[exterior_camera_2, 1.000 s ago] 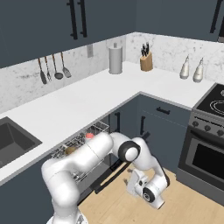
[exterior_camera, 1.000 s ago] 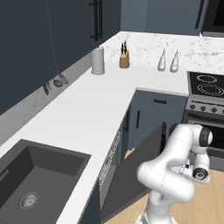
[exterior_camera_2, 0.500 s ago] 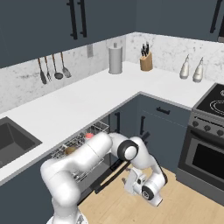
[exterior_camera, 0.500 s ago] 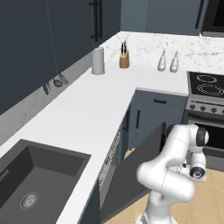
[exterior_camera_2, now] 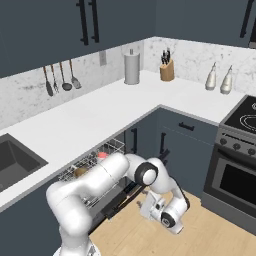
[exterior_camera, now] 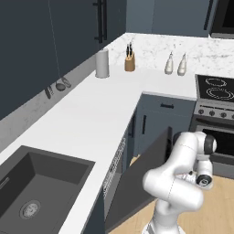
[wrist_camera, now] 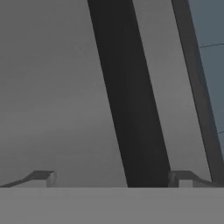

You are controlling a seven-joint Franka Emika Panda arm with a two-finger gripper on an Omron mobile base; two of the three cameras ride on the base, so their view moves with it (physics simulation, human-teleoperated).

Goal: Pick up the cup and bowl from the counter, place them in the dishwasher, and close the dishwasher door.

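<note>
Two fingertips (wrist_camera: 43, 177) wide apart, hand (wrist_camera: 111, 179) empty, near the half-raised dishwasher door (exterior_camera: 146, 173).

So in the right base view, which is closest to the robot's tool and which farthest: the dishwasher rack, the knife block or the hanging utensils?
From the tool, low over the floor:
1. Dishwasher rack, just left of it, under the counter.
2. Knife block, in the back corner.
3. Hanging utensils, far left on the wall; a close call with the knife block.

A home kitchen: dark slate-blue cabinets (exterior_camera_2: 185, 142) run under an L-shaped white marbled counter (exterior_camera: 87, 121) with a dark sink (exterior_camera: 32, 187) set in. A steel oven (exterior_camera_2: 232, 175) with cooktop stands at one end; a knife block (exterior_camera_2: 167, 71), paper towel roll (exterior_camera_2: 132, 68) and hanging utensils (exterior_camera_2: 61, 80) line the backsplash.
</note>
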